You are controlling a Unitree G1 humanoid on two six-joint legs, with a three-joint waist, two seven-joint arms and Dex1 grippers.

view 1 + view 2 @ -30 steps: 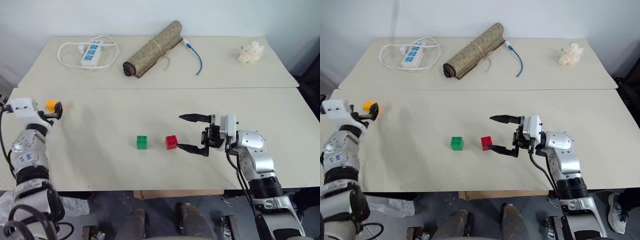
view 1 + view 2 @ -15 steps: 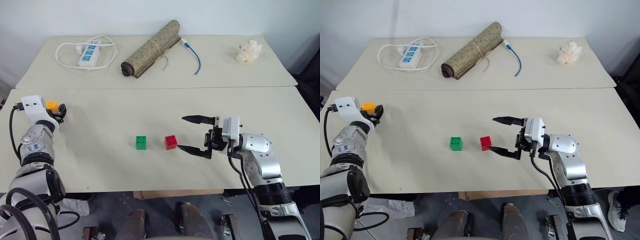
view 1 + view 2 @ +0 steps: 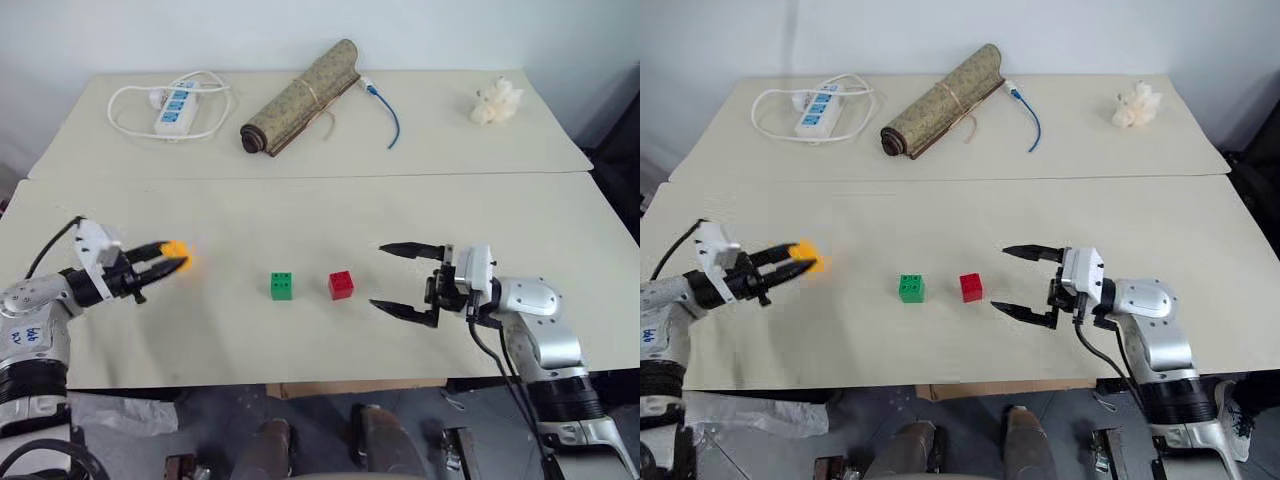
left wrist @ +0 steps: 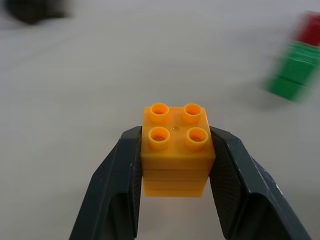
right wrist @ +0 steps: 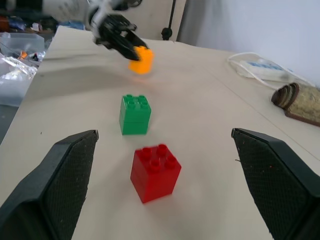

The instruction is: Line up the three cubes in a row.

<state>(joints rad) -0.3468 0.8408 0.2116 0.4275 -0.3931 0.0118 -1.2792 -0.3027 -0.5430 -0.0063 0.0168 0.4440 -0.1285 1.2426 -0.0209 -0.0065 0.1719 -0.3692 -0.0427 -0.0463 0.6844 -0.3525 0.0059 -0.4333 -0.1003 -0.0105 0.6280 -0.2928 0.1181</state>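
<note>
You have the green cube [image 3: 282, 285] and red cube [image 3: 342, 284] side by side on the tabletop [image 3: 300, 220], the orange cube [image 3: 176, 249] pinched in the left fingers [image 3: 165, 259] left of them, unplaced, right fingers [image 3: 400, 279] wide.

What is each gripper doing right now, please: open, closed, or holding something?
Left gripper: closed on the orange cube.
Right gripper: open, holding nothing, near the red cube.

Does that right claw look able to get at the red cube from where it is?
Probably yes. The right claw is open and faces the red cube, with only bare table between them.
</note>
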